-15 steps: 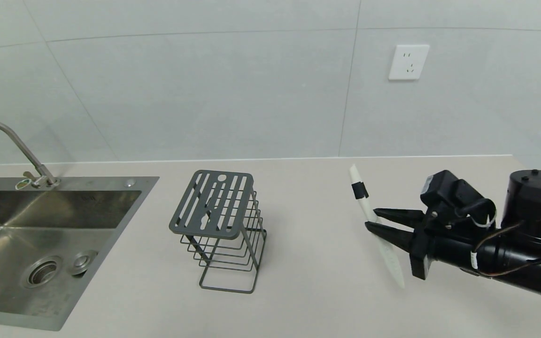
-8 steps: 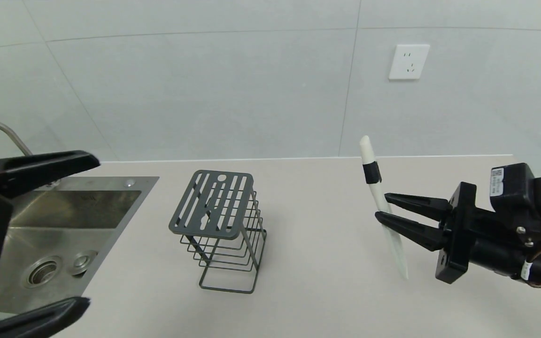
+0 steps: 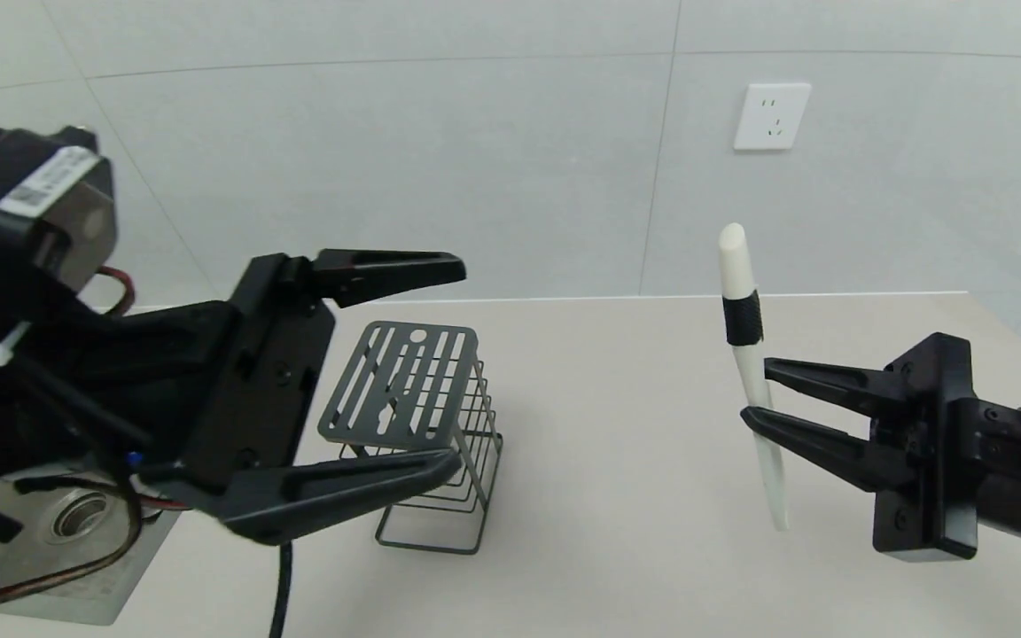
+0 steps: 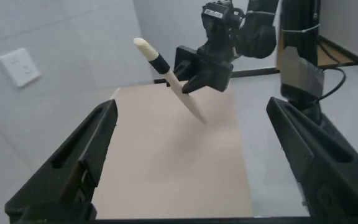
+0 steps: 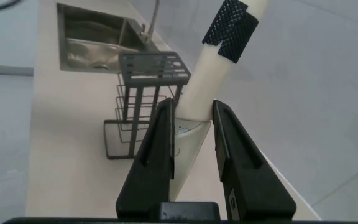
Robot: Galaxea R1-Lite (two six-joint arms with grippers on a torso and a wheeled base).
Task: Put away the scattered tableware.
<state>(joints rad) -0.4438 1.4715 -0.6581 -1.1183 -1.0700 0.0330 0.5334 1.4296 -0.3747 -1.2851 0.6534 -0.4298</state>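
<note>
Right gripper (image 3: 757,390) first: it's clamped on the white utensil (image 3: 748,359), its two black fingers (image 5: 160,149) pinching the shaft from either side just under the black band. The utensil is up off the counter (image 3: 608,425), held in the air over the counter's right part, well apart from the wire rack (image 3: 404,381). It stands nearly upright with a slight lean, rounded end at the top and thin end hanging below the fingers.

What a look at it from the right wrist view: a creamy white round handle, a band of knurled black grip wrapped around it near the top, then the shaft narrowing as it passes through the fingers. The lower part looks flat and tapers to a point, possibly a blade, though it's seen edge-on and hard to call.

Over to the left gripper (image 3: 457,363): jaws spread wide, nothing between them, hovering close to the camera in front of the rack. The rack is dark grey wire with a slotted top plate, standing on the pale counter beside the steel sink (image 3: 76,518). On the tiled wall behind is a white socket (image 3: 772,115).
</note>
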